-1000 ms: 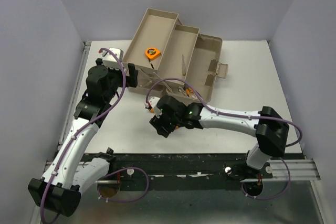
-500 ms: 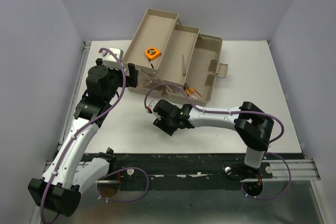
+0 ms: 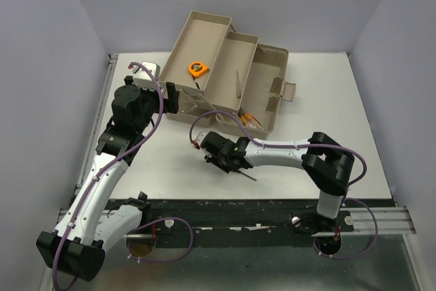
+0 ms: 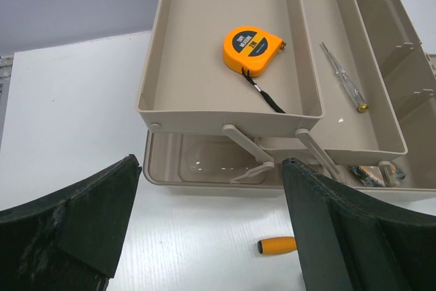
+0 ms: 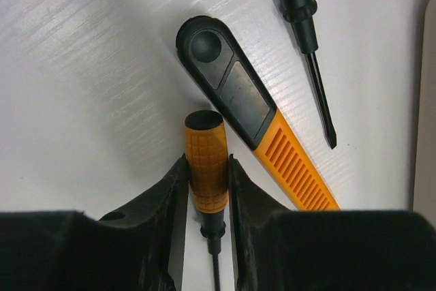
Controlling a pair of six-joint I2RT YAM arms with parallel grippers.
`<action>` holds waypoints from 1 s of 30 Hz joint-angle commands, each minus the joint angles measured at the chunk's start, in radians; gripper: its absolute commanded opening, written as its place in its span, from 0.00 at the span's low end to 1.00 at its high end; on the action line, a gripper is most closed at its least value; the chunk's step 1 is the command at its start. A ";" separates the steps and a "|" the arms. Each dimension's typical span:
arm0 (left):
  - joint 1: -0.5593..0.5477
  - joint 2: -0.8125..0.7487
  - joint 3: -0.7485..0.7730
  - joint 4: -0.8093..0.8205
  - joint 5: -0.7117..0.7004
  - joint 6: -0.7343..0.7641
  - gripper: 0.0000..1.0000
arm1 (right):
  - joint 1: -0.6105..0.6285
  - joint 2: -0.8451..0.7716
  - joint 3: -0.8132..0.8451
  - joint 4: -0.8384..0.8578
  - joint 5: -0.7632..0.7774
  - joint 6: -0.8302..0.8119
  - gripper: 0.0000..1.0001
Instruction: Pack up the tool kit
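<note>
Tool with black-and-orange handle (image 5: 252, 120) lies beside the gripped screwdriver (image 5: 206, 168).

Beige toolbox (image 3: 269, 73) stands open, trays fanned out. Orange tape measure (image 3: 198, 69) lies in its top tray. Orange-handled screwdriver (image 5: 206, 168) lies flat near the box.

1. Left arm (image 3: 102, 182): white shells, black joints, a purple cable (image 3: 161, 100) clipped along it.
2. Right arm (image 3: 279, 155): the same white-and-black build with a purple cable.
3. Left end effector (image 4: 211, 165): broad matte-black fingers (image 4: 68, 223), faintly scuffed.
4. Right end effector (image 5: 206, 161): black fingers (image 5: 163, 202) with curved tips.
</note>
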 commanded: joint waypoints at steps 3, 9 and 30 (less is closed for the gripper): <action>-0.002 -0.002 -0.007 0.020 0.010 0.005 0.99 | 0.004 -0.011 -0.029 -0.027 -0.007 0.104 0.14; -0.002 -0.022 -0.016 0.024 -0.023 0.000 0.99 | 0.004 -0.246 0.011 -0.072 0.020 0.132 0.01; -0.002 -0.057 -0.023 0.035 -0.053 0.013 0.99 | -0.501 -0.257 0.387 0.280 -0.051 0.387 0.01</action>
